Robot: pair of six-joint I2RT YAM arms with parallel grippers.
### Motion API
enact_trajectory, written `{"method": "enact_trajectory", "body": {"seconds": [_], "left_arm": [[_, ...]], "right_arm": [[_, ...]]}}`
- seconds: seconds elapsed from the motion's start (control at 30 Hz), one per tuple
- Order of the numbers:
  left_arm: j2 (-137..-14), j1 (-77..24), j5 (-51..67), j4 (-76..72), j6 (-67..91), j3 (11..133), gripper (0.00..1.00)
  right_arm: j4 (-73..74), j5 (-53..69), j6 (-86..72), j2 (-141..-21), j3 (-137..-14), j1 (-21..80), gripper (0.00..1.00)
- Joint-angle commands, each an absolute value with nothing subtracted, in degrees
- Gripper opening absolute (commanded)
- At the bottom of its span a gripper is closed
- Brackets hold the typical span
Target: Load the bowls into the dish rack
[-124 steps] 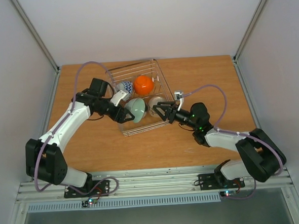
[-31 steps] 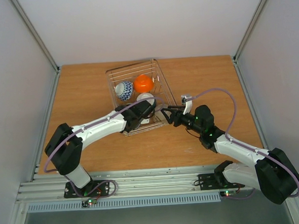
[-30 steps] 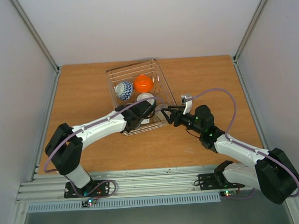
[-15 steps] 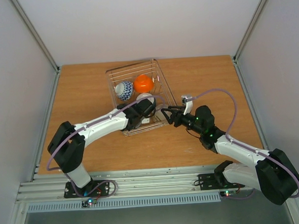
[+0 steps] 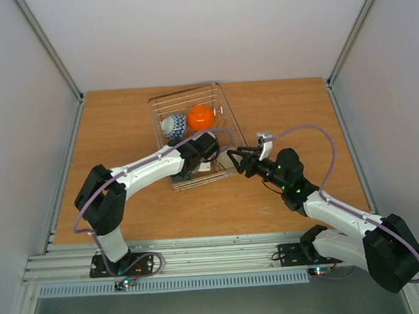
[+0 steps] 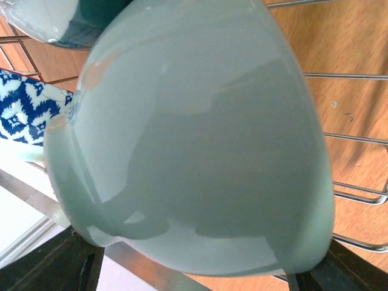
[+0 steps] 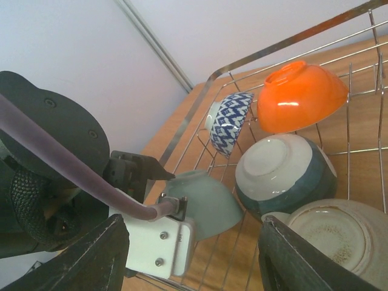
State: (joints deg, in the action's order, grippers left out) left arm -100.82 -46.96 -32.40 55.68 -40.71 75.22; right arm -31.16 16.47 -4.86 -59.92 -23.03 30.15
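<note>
The left pincer [image 6: 194, 267] is closed on a pale green, glossy round bowl [image 6: 200, 139]. The bowl's curved outside fills the left wrist view between the two dark fingers [image 6: 54, 267]. From the right wrist, this bowl is seen held tilted, base uppermost, inside the near left part of a rectangular silvery wire dish rack [image 5: 184, 91]. Whether the bowl rests on the wires cannot be told, since its underside is hidden.

Four more bowls are lodged in the rack. Just beside the held bowl, a round white bowl with a teal band [image 7: 285, 167] is turned foot upward. Beyond it, at the rack's far end, a glossy orange round bowl [image 7: 301, 96] and a blue-and-white patterned round bowl [image 7: 229, 121] are tipped on edge side by side. A beige, speckled round bowl [image 7: 330, 233] is set upturned at the near right, just beside the teal-banded one.

The right pincer [image 5: 232, 160] is held open at the rack's near right edge, close to the beige bowl, with nothing gripped between its spread fingers. The rack is set askew on a brown wooden counter [image 5: 285, 110].
</note>
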Motion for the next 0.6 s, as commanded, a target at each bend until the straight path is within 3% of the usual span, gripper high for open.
{"method": "enact_trajectory", "body": {"seconds": [0.0, 0.37, 0.57], "left_arm": [[-106.2, -48.4, -16.0, 69.7, -41.8, 72.7, 0.45], [-107.0, -48.4, -10.7, 73.0, -41.8, 72.4, 0.72], [-107.1, -48.4, -9.7, 72.8, -41.8, 71.3, 0.79]], "right_arm": [[-31.2, 15.5, -4.7, -59.2, -22.3, 29.8, 0.59], [-31.1, 15.0, -4.5, -59.2, -22.4, 29.9, 0.59], [-31.0, 14.7, -4.4, -59.3, -22.3, 29.9, 0.59]]}}
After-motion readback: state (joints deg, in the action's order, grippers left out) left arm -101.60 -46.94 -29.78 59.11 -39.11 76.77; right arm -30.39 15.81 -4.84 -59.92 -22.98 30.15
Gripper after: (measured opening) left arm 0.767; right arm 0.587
